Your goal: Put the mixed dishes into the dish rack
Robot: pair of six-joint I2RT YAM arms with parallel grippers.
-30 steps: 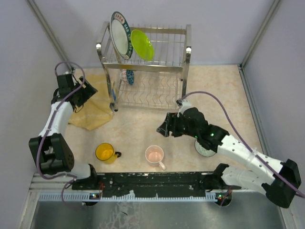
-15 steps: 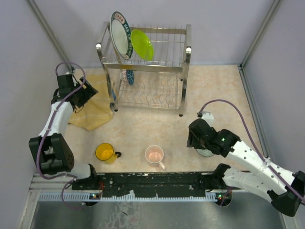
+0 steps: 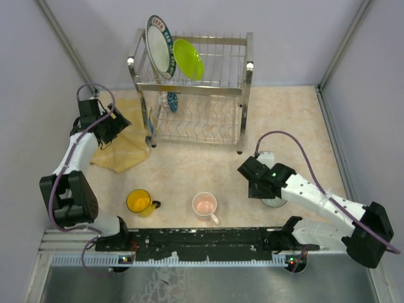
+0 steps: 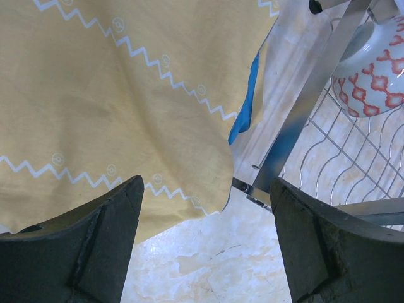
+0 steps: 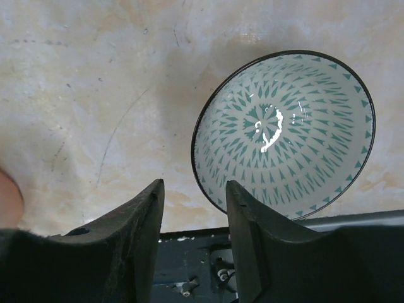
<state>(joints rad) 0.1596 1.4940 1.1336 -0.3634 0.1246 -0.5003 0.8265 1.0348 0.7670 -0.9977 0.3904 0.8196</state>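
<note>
The steel dish rack [image 3: 196, 95] stands at the back. Its top shelf holds the white plate with dark rim [image 3: 158, 47] and the lime-green plate [image 3: 188, 59]. The blue patterned bowl [image 3: 172, 101] stands on edge in the lower shelf and also shows in the left wrist view [image 4: 372, 69]. The yellow mug [image 3: 139, 201] and the pale pink mug [image 3: 204, 204] stand near the front. The grey-green bowl [image 5: 284, 136] sits upright at the front right, mostly under my right arm. My right gripper [image 5: 192, 208] is open and empty just left of the bowl's rim. My left gripper [image 4: 205, 233] is open and empty over the cloth's edge.
The yellow patterned cloth [image 3: 123, 142] lies left of the rack, touching its front left post [image 4: 303, 107]. The black base rail [image 3: 202, 240] runs along the near table edge, close under the grey-green bowl. Walls close in both sides.
My right arm has pulled back from in front of the rack to the near right and now hangs over the grey-green bowl. The left arm has barely moved.
</note>
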